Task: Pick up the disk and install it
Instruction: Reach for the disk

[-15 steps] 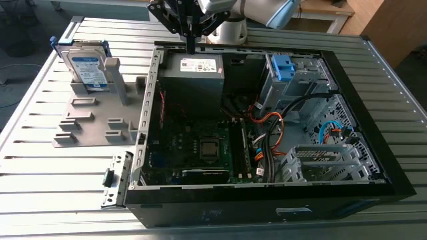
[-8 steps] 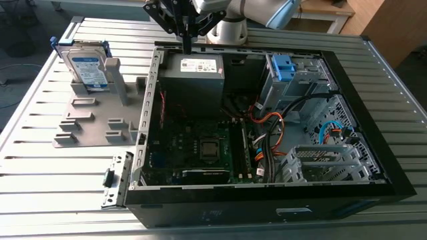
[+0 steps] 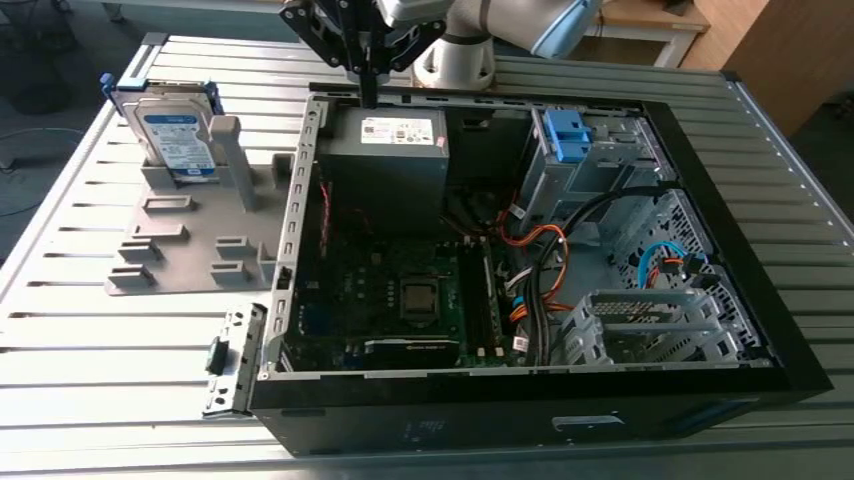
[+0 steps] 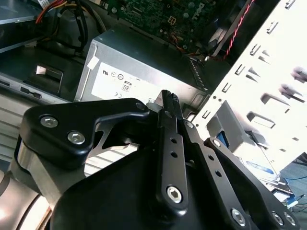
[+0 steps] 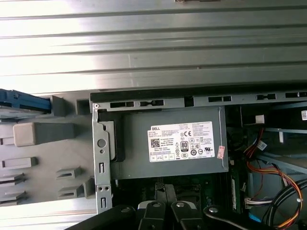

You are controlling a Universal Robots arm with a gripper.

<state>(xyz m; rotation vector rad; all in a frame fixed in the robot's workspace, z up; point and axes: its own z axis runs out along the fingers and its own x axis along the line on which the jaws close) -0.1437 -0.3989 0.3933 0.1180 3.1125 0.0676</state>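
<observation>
The disk (image 3: 178,140) stands on edge in a grey holder (image 3: 187,235) on the slatted table, to the exterior view's left of the open computer case (image 3: 534,410). Its blue-and-white label faces the camera and a blue bracket frames it. In the second wrist view a corner of the disk (image 4: 265,168) shows beyond the case wall. In the first wrist view the blue bracket (image 5: 23,101) shows at the holder's end. My gripper (image 3: 364,92) hangs over the case's back edge above the power supply, apart from the disk. Its fingers (image 4: 167,103) are shut together with nothing between them.
The grey power supply (image 3: 387,160) with a white label (image 5: 181,141) sits in the case's back corner. A silver drive cage with a blue latch (image 3: 566,135) lies to the exterior view's right of it. Orange and black cables (image 3: 541,265) run beside the motherboard (image 3: 400,290).
</observation>
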